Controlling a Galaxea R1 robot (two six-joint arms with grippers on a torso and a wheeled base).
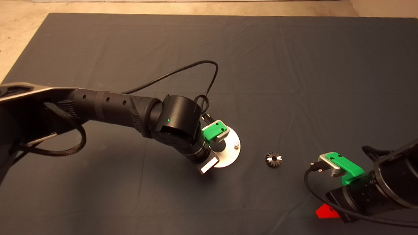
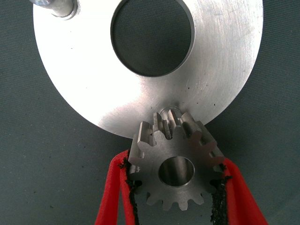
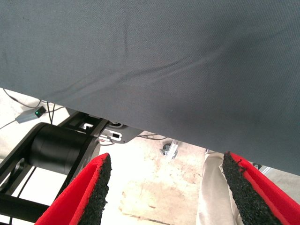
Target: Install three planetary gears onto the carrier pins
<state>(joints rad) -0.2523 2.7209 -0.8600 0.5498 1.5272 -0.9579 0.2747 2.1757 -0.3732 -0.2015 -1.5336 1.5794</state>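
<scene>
Left wrist view: my left gripper (image 2: pixel 176 187) is clamping one planetary gear (image 2: pixel 174 161) at the round plate (image 2: pixel 93 89)'s edge; a carrier pin (image 2: pixel 55 6) stands upper left. Right gripper (image 3: pixel 164 187) is waiting released; another gear (image 1: pixel 273 159) is lying right of center.

From above, we lose most of the round plate (image 1: pixel 232 153) under the left arm (image 1: pixel 176 125); only one carrier pin (image 1: pixel 236 143) shows. The left wrist view cuts off the plate's far rim and another pin (image 2: pixel 55 6), and a held gear (image 2: pixel 176 164) hides the near edge.
</scene>
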